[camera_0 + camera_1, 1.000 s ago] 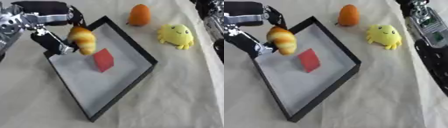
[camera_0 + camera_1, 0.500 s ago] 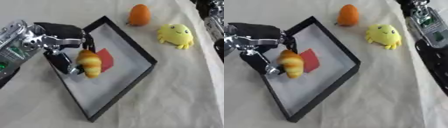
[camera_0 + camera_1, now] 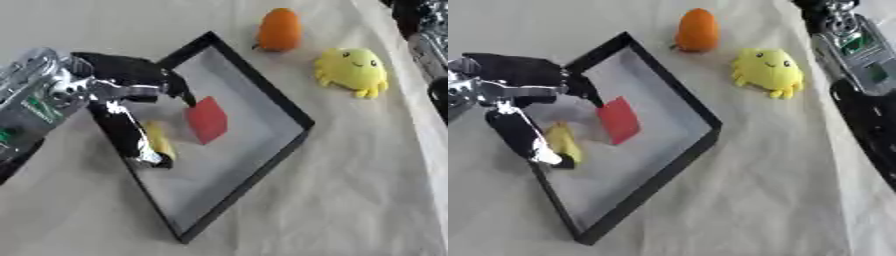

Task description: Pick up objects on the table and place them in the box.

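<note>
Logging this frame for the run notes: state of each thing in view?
Box: open-topped, on the table, askew.
Red block: in the box, resting flat on a face.
Yellow piece: in the box, beside the left hand, fingers not curled round it.
Left hand: over the box, fingers relaxed.
Orange toy: upright on the table, outside the box.
Yellow plush: on the table, outside the box.

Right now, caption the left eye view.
Left hand has released yellow croissant-shaped toy in black-rimmed box beside red block.
</note>
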`<action>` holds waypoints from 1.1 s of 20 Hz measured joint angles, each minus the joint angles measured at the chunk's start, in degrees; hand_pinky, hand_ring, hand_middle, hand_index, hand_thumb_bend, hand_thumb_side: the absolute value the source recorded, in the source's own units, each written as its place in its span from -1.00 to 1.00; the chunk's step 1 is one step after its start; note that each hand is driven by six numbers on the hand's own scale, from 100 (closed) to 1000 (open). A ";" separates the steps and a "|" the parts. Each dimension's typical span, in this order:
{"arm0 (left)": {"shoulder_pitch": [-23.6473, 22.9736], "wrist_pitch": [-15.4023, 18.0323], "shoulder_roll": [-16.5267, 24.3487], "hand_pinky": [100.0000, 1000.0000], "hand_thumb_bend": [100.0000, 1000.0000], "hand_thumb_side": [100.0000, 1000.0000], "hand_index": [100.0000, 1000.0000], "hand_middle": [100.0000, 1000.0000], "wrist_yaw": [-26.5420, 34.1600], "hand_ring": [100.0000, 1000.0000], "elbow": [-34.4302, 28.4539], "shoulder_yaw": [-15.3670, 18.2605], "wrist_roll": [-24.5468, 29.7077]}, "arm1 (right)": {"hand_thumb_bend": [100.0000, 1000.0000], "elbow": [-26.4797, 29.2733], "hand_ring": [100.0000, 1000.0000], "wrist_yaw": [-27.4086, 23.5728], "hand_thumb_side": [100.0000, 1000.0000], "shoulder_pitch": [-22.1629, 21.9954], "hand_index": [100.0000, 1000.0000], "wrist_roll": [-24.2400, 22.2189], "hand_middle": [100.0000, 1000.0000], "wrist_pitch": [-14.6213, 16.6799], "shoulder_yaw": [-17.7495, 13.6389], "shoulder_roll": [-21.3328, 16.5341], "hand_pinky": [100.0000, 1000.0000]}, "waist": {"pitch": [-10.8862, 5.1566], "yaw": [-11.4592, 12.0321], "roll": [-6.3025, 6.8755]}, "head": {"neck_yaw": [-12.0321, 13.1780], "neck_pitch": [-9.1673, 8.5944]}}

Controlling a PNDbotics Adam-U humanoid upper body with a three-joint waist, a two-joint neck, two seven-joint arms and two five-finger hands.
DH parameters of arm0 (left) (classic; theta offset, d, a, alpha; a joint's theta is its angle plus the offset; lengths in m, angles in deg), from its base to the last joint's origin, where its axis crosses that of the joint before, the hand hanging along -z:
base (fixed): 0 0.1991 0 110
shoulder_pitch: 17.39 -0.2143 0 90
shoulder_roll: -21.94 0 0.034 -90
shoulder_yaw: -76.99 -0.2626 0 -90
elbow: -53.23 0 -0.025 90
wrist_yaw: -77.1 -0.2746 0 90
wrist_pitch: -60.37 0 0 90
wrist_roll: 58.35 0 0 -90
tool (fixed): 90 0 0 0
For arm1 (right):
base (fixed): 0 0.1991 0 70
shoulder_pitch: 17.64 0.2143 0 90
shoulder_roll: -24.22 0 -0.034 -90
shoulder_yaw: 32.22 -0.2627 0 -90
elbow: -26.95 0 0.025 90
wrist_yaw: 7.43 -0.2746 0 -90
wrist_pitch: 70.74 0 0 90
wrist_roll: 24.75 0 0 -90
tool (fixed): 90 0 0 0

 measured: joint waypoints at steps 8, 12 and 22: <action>-12.55 -8.24 8.71 0.72 -0.41 -0.22 0.67 0.55 7.35 0.61 -11.02 15.50 -11.60 | -0.60 1.73 0.56 1.50 0.04 -1.67 0.80 -1.00 0.61 -0.25 -0.02 -2.99 0.70 | -0.25 1.01 -0.03 | -1.61 0.46; -18.90 -12.20 10.18 0.73 -0.41 -0.14 0.67 0.55 10.04 0.61 -11.92 23.25 -21.29 | -0.52 2.48 0.58 2.65 -0.04 -2.55 0.80 -2.04 0.62 -0.58 -0.08 -4.51 0.71 | -0.25 1.47 -0.39 | -1.90 0.46; -27.24 -15.42 10.01 0.72 -0.38 -0.04 0.65 0.53 16.29 0.61 -12.03 31.27 -39.13 | -0.38 3.71 0.63 14.36 -0.14 -5.65 0.78 -17.29 0.63 -0.03 -0.16 -12.44 0.73 | -0.25 1.93 -2.18 | -1.87 0.38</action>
